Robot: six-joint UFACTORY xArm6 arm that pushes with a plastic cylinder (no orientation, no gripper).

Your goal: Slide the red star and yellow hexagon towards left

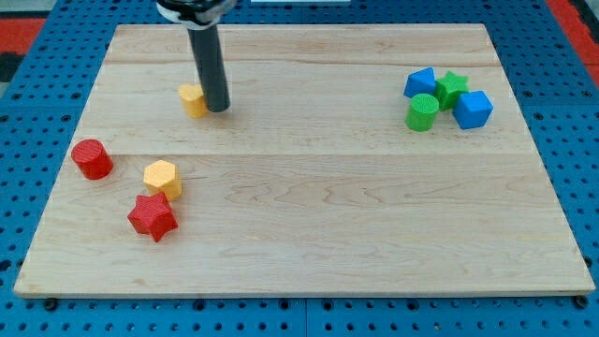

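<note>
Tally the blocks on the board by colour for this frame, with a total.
Red: 2, the red star and the red cylinder
Yellow: 2, the yellow hexagon and a yellow block touching my tip
Blue: 2
Green: 2, the green star and the green cylinder
Total: 8

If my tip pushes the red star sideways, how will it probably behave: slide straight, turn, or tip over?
The red star looks low and flat-based, so it will likely slide rather than tip. Its points may make it turn if my tip meets one off-centre. The yellow hexagon sits against its upper side, so the two may nudge each other. The wooden board looks smooth, so friction seems modest.
</note>
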